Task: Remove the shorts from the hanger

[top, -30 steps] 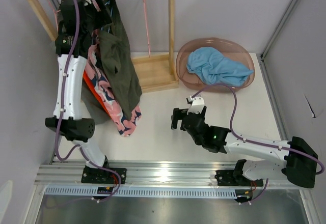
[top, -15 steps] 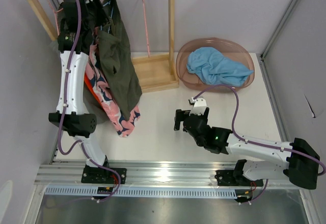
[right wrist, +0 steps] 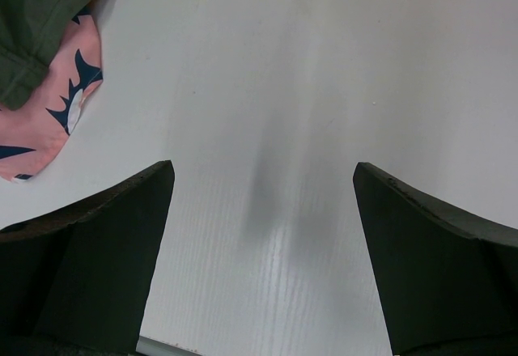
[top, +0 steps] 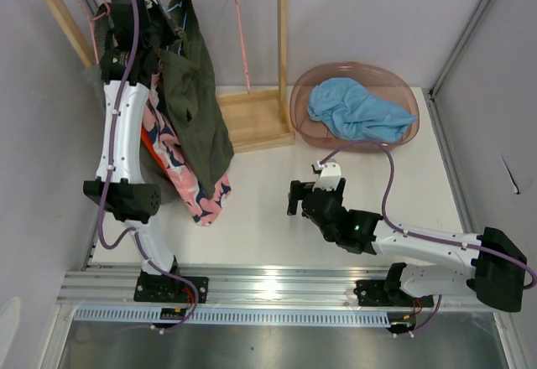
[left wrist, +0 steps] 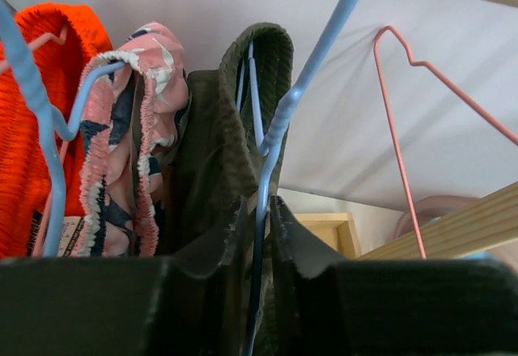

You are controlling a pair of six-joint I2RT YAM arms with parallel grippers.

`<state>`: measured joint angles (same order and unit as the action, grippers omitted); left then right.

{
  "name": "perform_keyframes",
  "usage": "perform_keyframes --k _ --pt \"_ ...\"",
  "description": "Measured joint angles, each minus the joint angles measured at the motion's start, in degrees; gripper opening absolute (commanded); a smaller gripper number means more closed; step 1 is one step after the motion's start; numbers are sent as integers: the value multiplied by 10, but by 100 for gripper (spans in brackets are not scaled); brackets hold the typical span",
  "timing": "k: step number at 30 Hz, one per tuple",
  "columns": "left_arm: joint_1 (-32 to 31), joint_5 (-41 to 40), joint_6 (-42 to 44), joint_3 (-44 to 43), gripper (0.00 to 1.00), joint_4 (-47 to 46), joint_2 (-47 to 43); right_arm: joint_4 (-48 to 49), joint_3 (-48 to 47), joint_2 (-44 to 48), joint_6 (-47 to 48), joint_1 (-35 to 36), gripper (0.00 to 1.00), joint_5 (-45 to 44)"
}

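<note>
Olive shorts (left wrist: 212,150): draped long-axis vertical at 12 o'clock from my left fingers (left wrist: 301,251), which narrowly straddle their blue hanger (left wrist: 275,129); grip undetermined.

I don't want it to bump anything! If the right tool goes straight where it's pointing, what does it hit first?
Probably the bare white table. The right tool is open and aims at it; the pink floral shorts lie off to one side, out of its line.
</note>
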<state>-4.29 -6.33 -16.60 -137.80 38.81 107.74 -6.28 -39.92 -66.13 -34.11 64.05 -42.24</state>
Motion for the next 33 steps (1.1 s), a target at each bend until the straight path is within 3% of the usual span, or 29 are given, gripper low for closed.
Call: perform_keyframes --k 1,10,14,26,33 --pt "0 0 -2 0 0 1 1 0 3 0 0 0 99 0" --pt "1 13 -3 -19 0 20 6 -3 9 0 12 1 99 -3" --pt "-1 28 -15 -56 0 47 9 -7 -45 -19 67 17 99 -11" --pt "-31 20 -39 -34 0 45 -31 111 -515 -239 346 138 99 11" --pt "-54 28 -40 -33 0 59 -56 126 -675 -385 402 145 99 31"
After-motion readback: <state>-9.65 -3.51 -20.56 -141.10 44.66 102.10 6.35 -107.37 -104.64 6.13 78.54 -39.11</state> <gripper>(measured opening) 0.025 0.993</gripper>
